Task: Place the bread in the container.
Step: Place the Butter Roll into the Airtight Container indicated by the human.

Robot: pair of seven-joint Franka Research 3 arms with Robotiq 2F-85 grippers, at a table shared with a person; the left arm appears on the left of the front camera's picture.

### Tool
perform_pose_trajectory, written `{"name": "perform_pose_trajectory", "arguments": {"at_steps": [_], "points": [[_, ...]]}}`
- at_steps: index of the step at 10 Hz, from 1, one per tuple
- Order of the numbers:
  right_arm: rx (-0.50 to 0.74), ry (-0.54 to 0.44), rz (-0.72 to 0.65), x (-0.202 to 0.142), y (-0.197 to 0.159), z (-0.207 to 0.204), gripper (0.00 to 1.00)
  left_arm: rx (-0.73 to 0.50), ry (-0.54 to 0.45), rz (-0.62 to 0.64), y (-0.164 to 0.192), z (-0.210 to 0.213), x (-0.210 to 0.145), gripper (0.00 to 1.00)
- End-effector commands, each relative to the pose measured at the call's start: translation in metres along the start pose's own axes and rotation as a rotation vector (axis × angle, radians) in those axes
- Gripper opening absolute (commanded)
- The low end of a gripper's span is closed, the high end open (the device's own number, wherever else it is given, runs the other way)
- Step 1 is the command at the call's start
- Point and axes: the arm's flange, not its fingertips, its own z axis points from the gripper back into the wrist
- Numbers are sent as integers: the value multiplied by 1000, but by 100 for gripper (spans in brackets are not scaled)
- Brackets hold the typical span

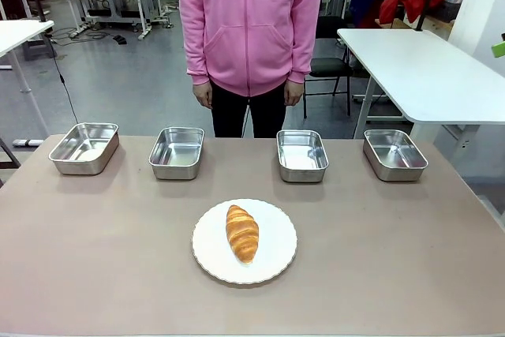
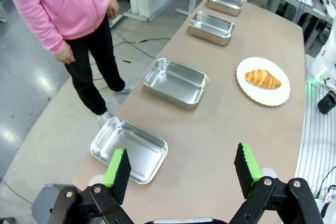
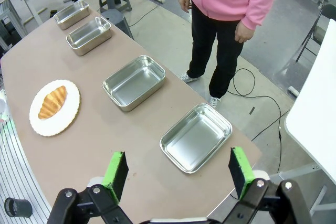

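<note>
While the front camera looks across the table [image 1: 95, 274], the bread [image 1: 242, 232] lies on a white plate [image 1: 276, 249] midway between the side edges, nearer the near edge. Four containers [image 1: 175, 171] line the far edge, where a person [image 1: 248, 29] in pink stands. From my left wrist, my left gripper [image 2: 181, 161] hangs over the table's left end, fingers spread and empty. From my right wrist, my right gripper [image 3: 177, 163] hangs spread and empty above the right end.
</note>
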Motion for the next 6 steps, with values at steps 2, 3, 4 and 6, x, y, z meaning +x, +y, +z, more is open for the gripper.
{"name": "perform_pose_trajectory", "arguments": {"at_steps": [2,3,4,6], "points": [[-1,-2,3,1,1,0,100,1,-2,-4,-1,1,1,100],[-1,-2,3,1,1,0,100,1,-2,-4,-1,1,1,100],[-1,-2,3,1,1,0,100,1,-2,-4,-1,1,1,100],[-1,-2,3,1,1,0,100,1,-2,-4,-1,1,1,100]]}}
